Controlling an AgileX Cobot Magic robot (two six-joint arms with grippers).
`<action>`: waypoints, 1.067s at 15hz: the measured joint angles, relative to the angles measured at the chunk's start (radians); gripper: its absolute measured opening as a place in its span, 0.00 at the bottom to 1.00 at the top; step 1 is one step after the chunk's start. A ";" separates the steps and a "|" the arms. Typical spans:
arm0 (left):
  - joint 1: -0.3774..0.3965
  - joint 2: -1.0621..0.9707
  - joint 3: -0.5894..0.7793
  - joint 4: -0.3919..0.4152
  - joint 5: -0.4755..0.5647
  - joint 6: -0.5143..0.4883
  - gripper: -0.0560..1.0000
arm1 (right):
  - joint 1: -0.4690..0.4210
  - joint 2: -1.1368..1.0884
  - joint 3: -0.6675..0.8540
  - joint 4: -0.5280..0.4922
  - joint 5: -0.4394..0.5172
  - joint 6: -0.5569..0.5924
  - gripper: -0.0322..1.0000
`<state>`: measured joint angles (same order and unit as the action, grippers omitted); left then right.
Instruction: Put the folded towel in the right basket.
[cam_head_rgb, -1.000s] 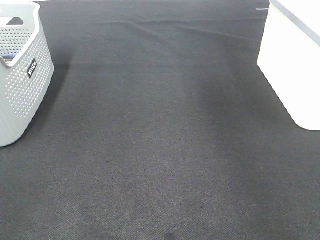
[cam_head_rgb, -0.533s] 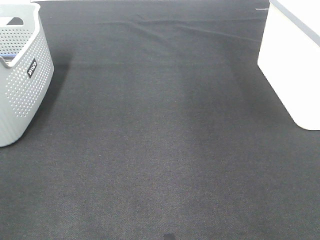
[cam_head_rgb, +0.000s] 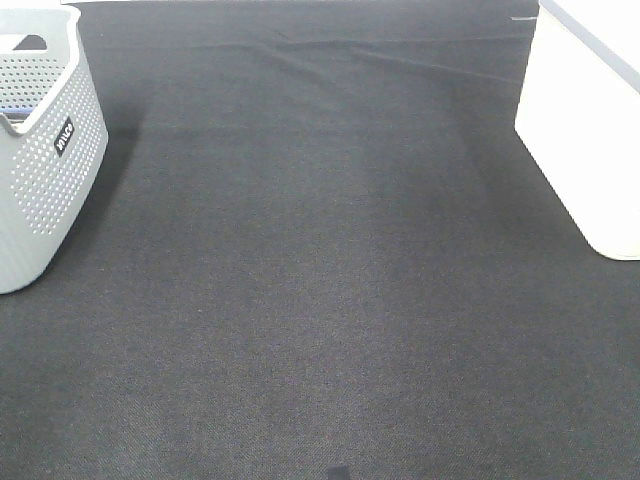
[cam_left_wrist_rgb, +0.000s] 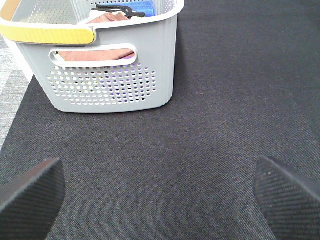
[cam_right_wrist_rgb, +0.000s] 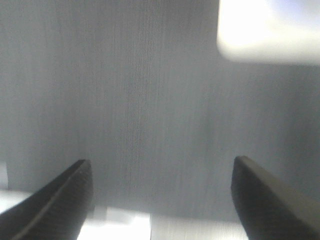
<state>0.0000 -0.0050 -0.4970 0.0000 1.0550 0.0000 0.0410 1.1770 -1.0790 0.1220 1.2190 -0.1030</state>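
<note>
the left gripper (cam_left_wrist_rgb: 159, 192) is released, its two ribbed fingers (cam_left_wrist_rgb: 31, 192) spread wide apart with nothing but dark mat (cam_left_wrist_rgb: 210, 115) between them. it hangs above the surface and faces a grey basket (cam_left_wrist_rgb: 112, 85) that stands on the mat a little way ahead. that basket has perforated walls, a slot handle in its near wall and a yellow strip (cam_left_wrist_rgb: 47, 34) along part of its rim. inside it lie a reddish-brown towel (cam_left_wrist_rgb: 95, 54), seen through the handle slot and over the rim, a blue cloth (cam_left_wrist_rgb: 141, 7) deeper in, and a black object (cam_left_wrist_rgb: 120, 10) across the top whose nature cannot be told. whether the reddish-brown towel is folded is not clear.

the right gripper (cam_right_wrist_rgb: 160, 195) is released too, its dark fingers (cam_right_wrist_rgb: 262, 197) held well apart and empty. its view is blurred; only the mat and a bright white basket (cam_right_wrist_rgb: 270, 30) ahead of it can be made out, and the inside of that basket is not shown.

in the high view neither arm appears. the grey basket (cam_head_rgb: 45, 170) stands at the left edge of the surface, the white basket (cam_head_rgb: 585, 130) at the right edge, well apart, with the wrinkled mat (cam_head_rgb: 320, 250) between them.
</note>
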 joint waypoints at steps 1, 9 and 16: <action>0.000 0.000 0.000 0.000 0.000 0.000 0.98 | 0.000 -0.075 0.097 0.000 0.000 0.003 0.73; 0.000 0.000 0.000 0.000 0.000 0.000 0.98 | 0.000 -0.762 0.544 -0.007 -0.113 0.017 0.73; 0.000 0.000 0.000 0.000 0.000 0.000 0.98 | 0.000 -1.078 0.571 -0.052 -0.150 0.011 0.73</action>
<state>0.0000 -0.0050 -0.4970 0.0000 1.0550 0.0000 0.0410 0.0990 -0.5080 0.0700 1.0690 -0.0920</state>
